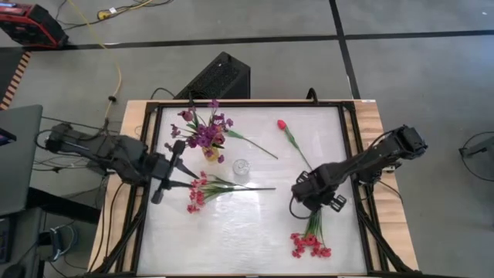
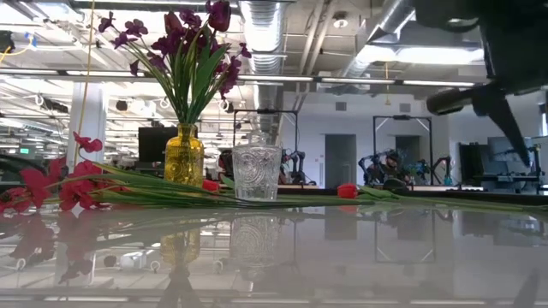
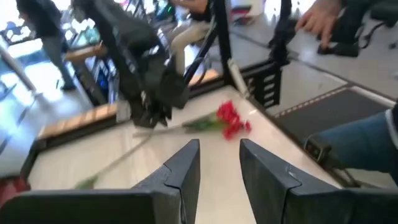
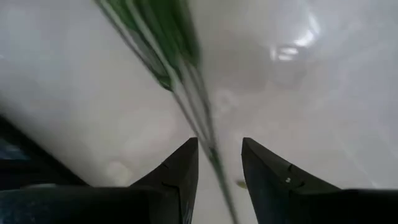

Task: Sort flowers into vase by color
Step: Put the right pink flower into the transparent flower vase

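A red-pink spray [image 1: 309, 243] lies near the table's near right edge, its green stems [image 4: 186, 81] running toward the far side. My right gripper [image 1: 310, 197] stands over those stems, open, with one finger on either side of them [image 4: 219, 142] and a gap to each. A second red-pink spray [image 1: 202, 190] lies left of centre. My left gripper [image 1: 173, 174] hovers open beside it [image 3: 219, 143], holding nothing. A yellow vase [image 1: 210, 153] holds purple sprays [image 1: 204, 130]. A clear glass vase [image 1: 241, 168] stands next to it. A red tulip [image 1: 282, 123] lies on the table toward its far side.
A dark frame [image 1: 351, 154] runs round the white tabletop. The two vases stand close together left of centre, toward the far side. The tulip's stem [image 1: 299, 153] ends just beyond my right gripper on its far side. A person's hand [image 3: 320, 18] shows beyond the table's near side.
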`<action>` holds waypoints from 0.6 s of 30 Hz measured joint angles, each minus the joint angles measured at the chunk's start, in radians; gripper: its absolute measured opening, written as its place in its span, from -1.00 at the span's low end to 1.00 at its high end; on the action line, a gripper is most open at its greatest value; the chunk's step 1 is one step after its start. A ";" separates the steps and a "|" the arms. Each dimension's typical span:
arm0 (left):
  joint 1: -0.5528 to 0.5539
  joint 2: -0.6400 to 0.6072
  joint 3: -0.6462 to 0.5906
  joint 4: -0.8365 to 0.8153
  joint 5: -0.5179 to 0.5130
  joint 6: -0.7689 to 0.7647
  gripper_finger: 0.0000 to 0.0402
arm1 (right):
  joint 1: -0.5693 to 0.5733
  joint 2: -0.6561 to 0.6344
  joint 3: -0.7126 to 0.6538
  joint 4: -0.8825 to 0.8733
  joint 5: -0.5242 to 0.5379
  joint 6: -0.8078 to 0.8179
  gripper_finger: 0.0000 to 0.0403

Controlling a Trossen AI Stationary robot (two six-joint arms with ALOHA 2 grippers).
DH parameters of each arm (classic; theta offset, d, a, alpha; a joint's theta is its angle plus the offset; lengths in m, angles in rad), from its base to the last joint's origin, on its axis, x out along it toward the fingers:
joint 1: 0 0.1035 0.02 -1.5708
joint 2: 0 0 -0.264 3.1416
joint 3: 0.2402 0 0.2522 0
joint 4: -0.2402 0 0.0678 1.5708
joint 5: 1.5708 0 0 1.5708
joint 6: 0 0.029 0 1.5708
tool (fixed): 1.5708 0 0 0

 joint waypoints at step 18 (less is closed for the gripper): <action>-0.149 -0.108 -0.265 0.097 -0.212 -0.169 -0.49 | 0.082 0.293 -0.023 -0.005 0.079 -0.001 0.12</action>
